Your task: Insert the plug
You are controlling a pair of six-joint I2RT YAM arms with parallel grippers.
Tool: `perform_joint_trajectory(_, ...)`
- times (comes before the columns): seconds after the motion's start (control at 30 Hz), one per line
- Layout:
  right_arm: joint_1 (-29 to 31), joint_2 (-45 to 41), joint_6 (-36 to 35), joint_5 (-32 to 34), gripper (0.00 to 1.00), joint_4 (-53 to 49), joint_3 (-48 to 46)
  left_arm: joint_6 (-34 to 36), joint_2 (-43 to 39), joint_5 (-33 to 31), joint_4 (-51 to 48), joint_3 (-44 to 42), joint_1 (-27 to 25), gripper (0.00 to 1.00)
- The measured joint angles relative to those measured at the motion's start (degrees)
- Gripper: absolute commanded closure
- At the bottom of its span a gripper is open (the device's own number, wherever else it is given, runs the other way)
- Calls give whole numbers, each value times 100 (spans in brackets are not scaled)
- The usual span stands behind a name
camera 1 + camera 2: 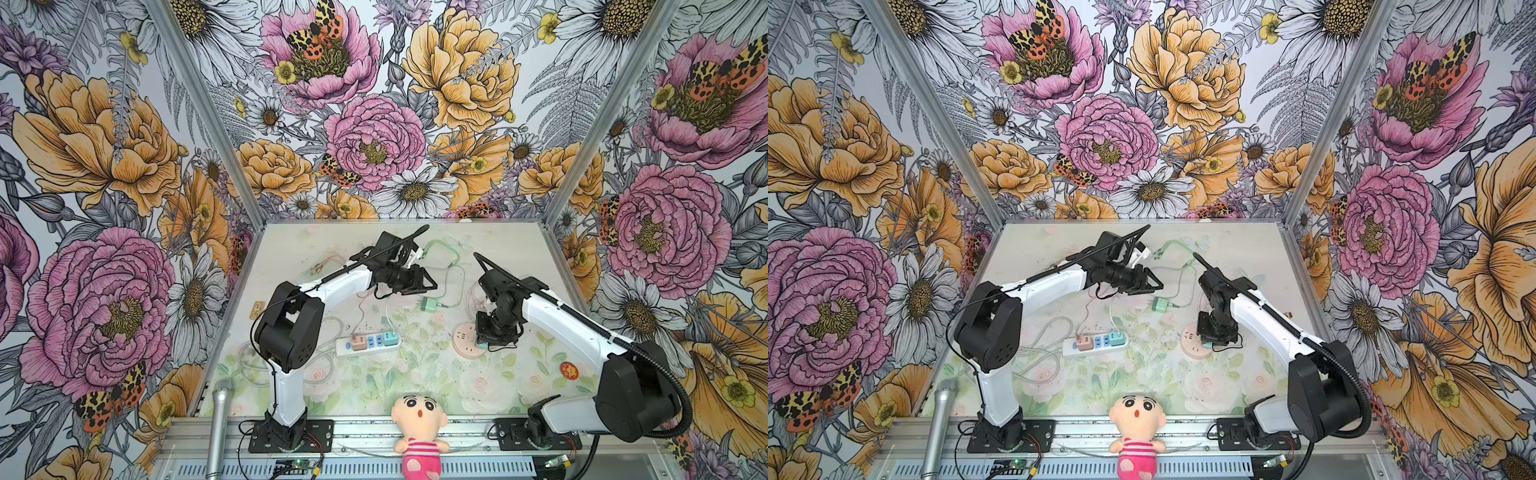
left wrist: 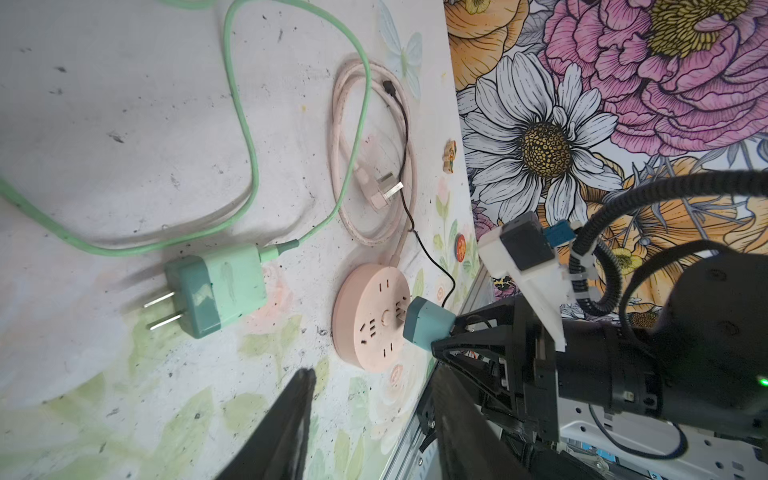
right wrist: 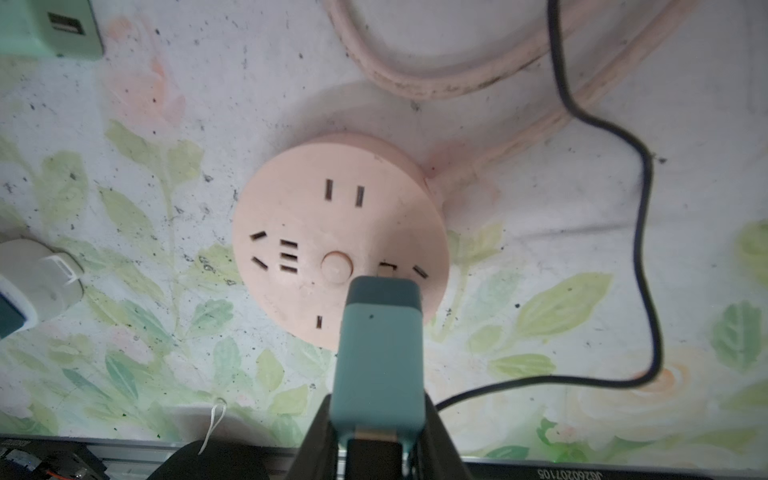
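Right wrist view: your right claw pinches the teal rectangular plastic plug by its sides, leaving the prongs free to meet the round pink plastic socket disc lying flat on the floral bench. The prongs touch its face near a slot, seemingly not seated. The right arm bends its wrist steeply down. Your left claw hangs spread, empty.

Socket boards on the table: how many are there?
2. The white power strip lies mid-table; the round pink socket sits to its right in both top views, the teal plug at its face. Others could be hidden.
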Motion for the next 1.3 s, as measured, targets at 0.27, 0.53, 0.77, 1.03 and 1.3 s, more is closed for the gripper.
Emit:
perform_joint_trajectory(0.27,212,503,-4,151,100,-350,382,-15,0,122,24,-37,-302,51)
perform_joint_trajectory(0.53,260,671,-50,144,100,-448,402,-17,0,120,44,-249,-247,51)
perform_joint_trajectory(0.77,229,975,-234,-42,100,-743,605,-15,0,120,46,-271,-249,51)
perform_joint_trajectory(1.03,-81,1043,-494,-326,100,-892,778,-15,0,122,48,-295,-273,51)
perform_joint_trajectory(1.3,-267,1287,-726,-378,100,-1036,1051,-15,118,175,66,-278,-448,51)
